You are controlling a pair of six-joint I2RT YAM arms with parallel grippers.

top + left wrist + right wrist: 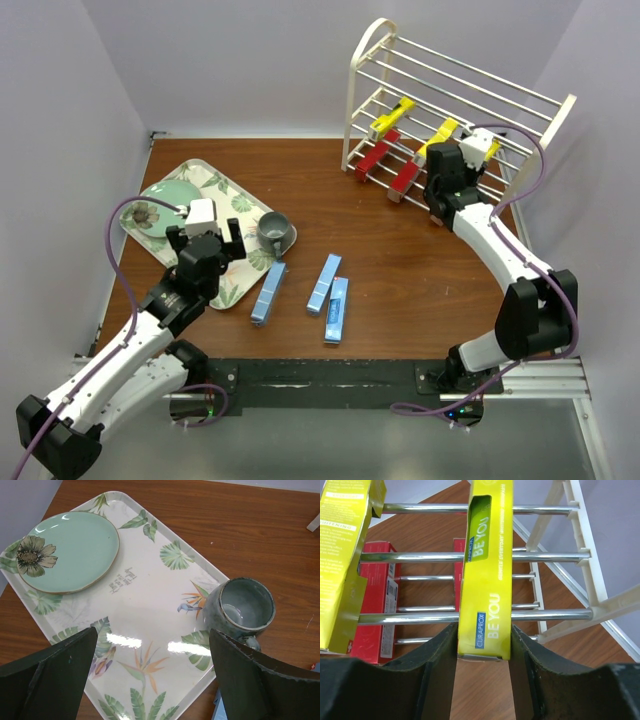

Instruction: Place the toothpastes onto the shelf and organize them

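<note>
The yellow Curaprox toothpaste box (pixel 485 570) lay lengthwise across the chrome rods of the shelf (pixel 545 556), its near end poking out past the shelf's nearest rod. The right gripper (pixel 484 635) was opening around that end, with one dark finger (pixel 440 655) along each long side. A second yellow box (pixel 342 555) rested on the same tier of the shelf to the left, slightly apart and also crossing the rods. On the shelf's tier directly beneath, three red boxes (pixel 377 605) lay under the yellow ones, one partly hidden behind the first yellow box. Three light blue boxes (pixel 323 283) were off the shelf. They lay flat on the brown table (pixel 400 270), well out in front of the shelf and to its left, close together and roughly parallel, two of them almost touching. Farther left of the shelf sat a leaf-patterned tray (pixel 155 605), carrying a pale green plate (pixel 70 550) with a flower on it at the end far from the shelf. A grey mug (pixel 242 607) stood upright at the tray's shelf-side edge — on the rim or just off it, I could not tell. The left gripper (pixel 152 640) hovered above the tray, well away from the shelf — jaws spread wide, holding nothing.
</note>
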